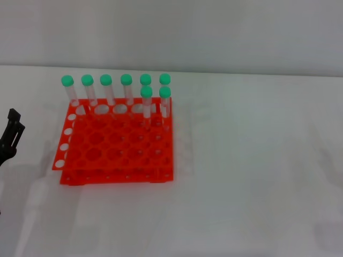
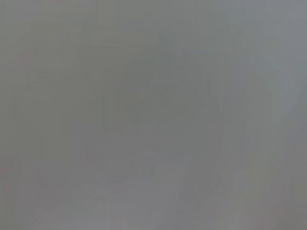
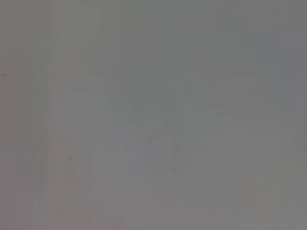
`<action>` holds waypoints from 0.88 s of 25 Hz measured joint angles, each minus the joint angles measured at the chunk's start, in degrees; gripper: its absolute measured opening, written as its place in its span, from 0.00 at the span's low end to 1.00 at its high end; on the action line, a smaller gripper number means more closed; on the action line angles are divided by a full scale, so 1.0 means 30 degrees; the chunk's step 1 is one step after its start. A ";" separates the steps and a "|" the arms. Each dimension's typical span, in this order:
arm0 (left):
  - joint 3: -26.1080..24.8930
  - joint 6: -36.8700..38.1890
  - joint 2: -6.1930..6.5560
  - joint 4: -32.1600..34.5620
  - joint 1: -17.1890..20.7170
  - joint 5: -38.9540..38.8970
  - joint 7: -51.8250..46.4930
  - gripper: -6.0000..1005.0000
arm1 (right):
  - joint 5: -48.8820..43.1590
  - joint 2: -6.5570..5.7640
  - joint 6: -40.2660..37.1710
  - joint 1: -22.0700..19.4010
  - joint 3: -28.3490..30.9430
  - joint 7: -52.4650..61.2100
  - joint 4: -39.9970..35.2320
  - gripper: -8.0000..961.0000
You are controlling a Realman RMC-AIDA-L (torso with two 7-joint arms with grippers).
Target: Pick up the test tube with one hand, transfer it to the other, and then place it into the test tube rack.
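Observation:
The orange-red test tube rack (image 1: 115,158) stands on the white table, left of centre in the head view. Several clear test tubes with green caps stand upright in it: a row along its back edge (image 1: 106,88) and two more (image 1: 147,101) just in front of that row at the right end. Every tube I see is in the rack, and none is held. My left gripper (image 1: 12,134), black, hangs at the far left edge, a short way left of the rack and apart from it. The right gripper is out of view. Both wrist views show only flat grey.
The white table (image 1: 252,176) stretches to the right of and in front of the rack. A pale wall (image 1: 214,32) rises behind the table's far edge.

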 joint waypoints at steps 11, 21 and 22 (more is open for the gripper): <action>-0.0026 -0.0003 -0.0011 -0.0001 -0.0117 -0.0266 -0.0078 0.88 | 0.0025 -0.0036 -0.0535 0.0250 0.0025 -0.0032 -0.0150 0.84; -0.0056 0.0051 -0.0010 -0.0001 -0.0282 -0.0730 -0.0085 0.88 | 0.0053 -0.0060 -0.0537 0.0254 0.0028 0.0113 -0.0354 0.84; -0.0057 0.0092 -0.0011 0.0000 -0.0294 -0.0733 -0.0085 0.88 | 0.0062 -0.0061 -0.0537 0.0253 0.0029 0.0118 -0.0357 0.84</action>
